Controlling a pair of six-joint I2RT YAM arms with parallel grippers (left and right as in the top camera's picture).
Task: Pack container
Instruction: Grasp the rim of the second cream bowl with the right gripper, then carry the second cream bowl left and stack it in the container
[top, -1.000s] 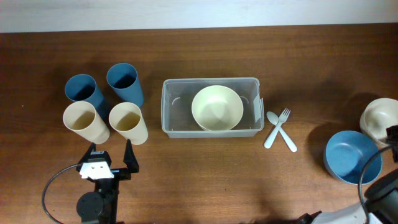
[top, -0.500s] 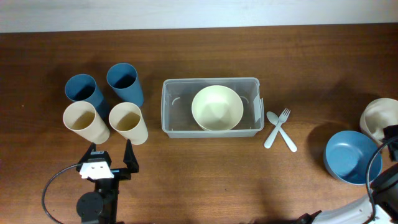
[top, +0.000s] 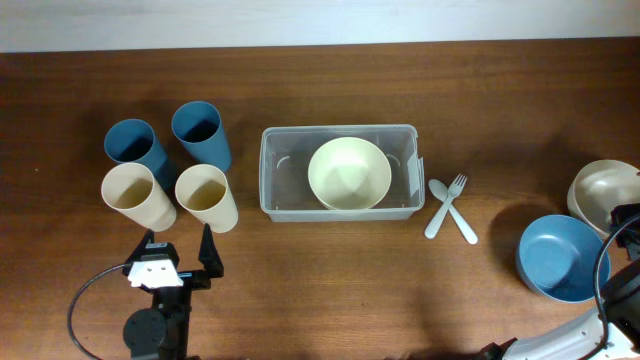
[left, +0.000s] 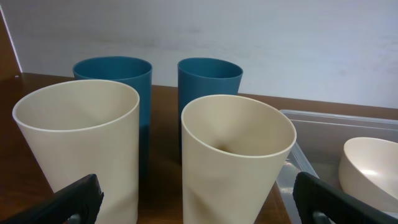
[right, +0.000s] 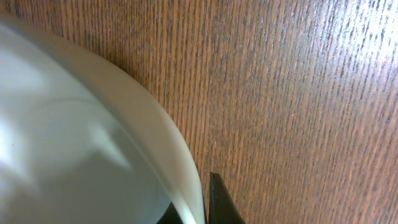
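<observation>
The clear container (top: 340, 129) sits mid-table with a cream bowl (top: 349, 173) inside it. At the far right, my right gripper (top: 627, 216) is shut on the rim of a second cream bowl (top: 603, 190), which tilts beside a blue bowl (top: 560, 255). The right wrist view shows that bowl's rim (right: 186, 180) pinched against a dark fingertip (right: 219, 202). My left gripper (top: 178, 239) stands open and empty just in front of two cream cups. The left wrist view shows the container's edge (left: 348, 118) to the right of the cups.
Two blue cups (top: 200, 135) stand behind two cream cups (top: 205, 197) at the left. A white fork and spoon (top: 450, 208) lie crossed just right of the container. Close ahead in the left wrist view are the cream cups (left: 236, 155).
My right gripper has shut on the right cream bowl's rim. That bowl has shifted a little left and tilted, and the blue bowl moved slightly left. The left arm is still.
</observation>
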